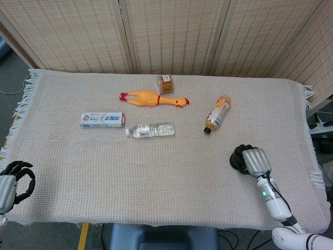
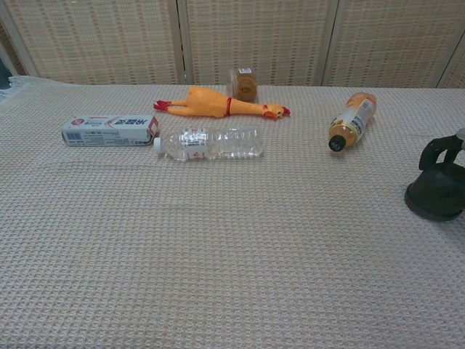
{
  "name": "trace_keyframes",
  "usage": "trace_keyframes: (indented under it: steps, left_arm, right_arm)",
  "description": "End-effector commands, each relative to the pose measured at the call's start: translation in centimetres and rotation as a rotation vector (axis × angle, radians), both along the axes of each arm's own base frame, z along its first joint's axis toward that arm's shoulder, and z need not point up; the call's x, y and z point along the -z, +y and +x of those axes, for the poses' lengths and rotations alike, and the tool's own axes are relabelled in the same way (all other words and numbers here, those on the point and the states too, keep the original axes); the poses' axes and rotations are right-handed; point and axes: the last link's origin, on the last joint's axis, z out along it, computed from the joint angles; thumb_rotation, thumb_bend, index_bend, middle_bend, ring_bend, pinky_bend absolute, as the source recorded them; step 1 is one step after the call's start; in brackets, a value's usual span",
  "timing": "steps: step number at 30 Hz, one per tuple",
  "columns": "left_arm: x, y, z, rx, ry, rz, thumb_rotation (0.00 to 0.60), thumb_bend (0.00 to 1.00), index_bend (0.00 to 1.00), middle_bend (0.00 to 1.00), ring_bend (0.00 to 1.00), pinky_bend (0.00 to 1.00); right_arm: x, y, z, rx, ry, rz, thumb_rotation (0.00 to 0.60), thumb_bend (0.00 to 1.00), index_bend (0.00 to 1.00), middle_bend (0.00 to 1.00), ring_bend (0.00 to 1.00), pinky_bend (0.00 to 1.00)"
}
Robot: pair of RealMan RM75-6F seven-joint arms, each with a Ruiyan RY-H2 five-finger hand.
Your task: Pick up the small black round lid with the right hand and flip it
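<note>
The small black round lid [image 1: 239, 159] [image 2: 434, 196] lies on the cloth near the table's right edge. My right hand [image 1: 256, 161] sits over it from the near-right side, and its dark fingers [image 2: 438, 150] curl down onto the lid's top and far side, gripping it. The lid's base still rests on the cloth. In the chest view only the fingertips show at the right border. My left hand [image 1: 13, 182] hangs at the near-left corner of the table, holding nothing, with its fingers loosely bent and apart.
An orange drink bottle [image 1: 217, 114] lies just beyond the lid. Further left are a clear water bottle [image 1: 152, 129], a toothpaste box [image 1: 102, 119], a rubber chicken [image 1: 153, 98] and a small brown jar [image 1: 165, 83]. The fringed cloth edge [image 1: 314, 172] runs close by on the right.
</note>
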Motion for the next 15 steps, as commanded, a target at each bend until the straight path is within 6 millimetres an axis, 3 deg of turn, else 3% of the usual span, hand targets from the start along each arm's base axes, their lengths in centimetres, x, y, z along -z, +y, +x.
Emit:
trace_keyframes:
  steps: [1, 5, 15]
  left_arm:
    - [0.0, 0.0, 0.0, -0.001, 0.001, 0.0, 0.6, 0.44, 0.58, 0.33, 0.23, 0.47]
    - [0.0, 0.0, 0.0, -0.001, 0.001, -0.001, 0.6, 0.44, 0.57, 0.33, 0.23, 0.47]
    - [0.0, 0.0, 0.0, -0.003, 0.0, 0.0, 0.6, 0.44, 0.57, 0.33, 0.23, 0.47]
  right_arm:
    - [-0.1, 0.0, 0.0, -0.013, -0.008, -0.025, 0.6, 0.2, 0.5, 0.37, 0.36, 0.53]
    - [-0.3, -0.1, 0.0, -0.019, -0.013, -0.042, 0.6, 0.2, 0.55, 0.4, 0.39, 0.55]
    - [-1.5, 1.0, 0.9, -0.045, -0.073, -0.064, 0.6, 0.2, 0.55, 0.4, 0.39, 0.56]
